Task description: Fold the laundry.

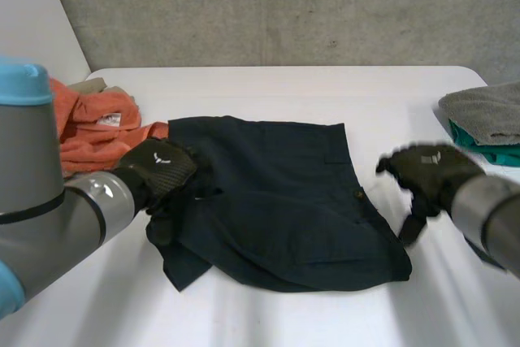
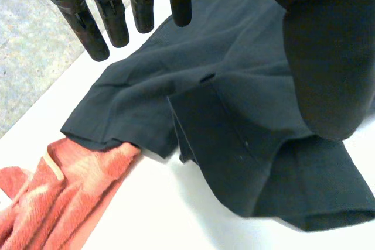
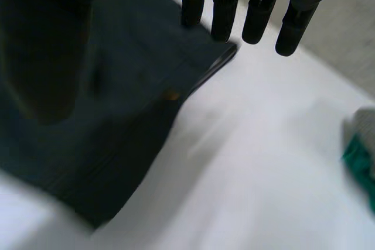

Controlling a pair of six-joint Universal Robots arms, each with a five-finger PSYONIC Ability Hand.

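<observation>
Dark navy shorts [image 1: 276, 201] lie rumpled in the middle of the white table [image 1: 268, 87]. My left hand [image 1: 161, 170] hovers over their left edge, fingers [image 2: 99, 21] straight and apart from the thumb, holding nothing; the shorts [image 2: 234, 86] spread out under its palm. My right hand [image 1: 422, 172] hangs just off the shorts' right edge, above bare table. Its fingers [image 3: 258, 16] are straight and empty, with the shorts [image 3: 105, 115] beside and below its palm.
An orange towel [image 1: 93, 132] is heaped at the table's left, touching the shorts' corner [image 2: 53, 197]. A grey cloth over a green one [image 1: 487, 119] sits at the right edge [image 3: 360, 144]. Grey wall behind.
</observation>
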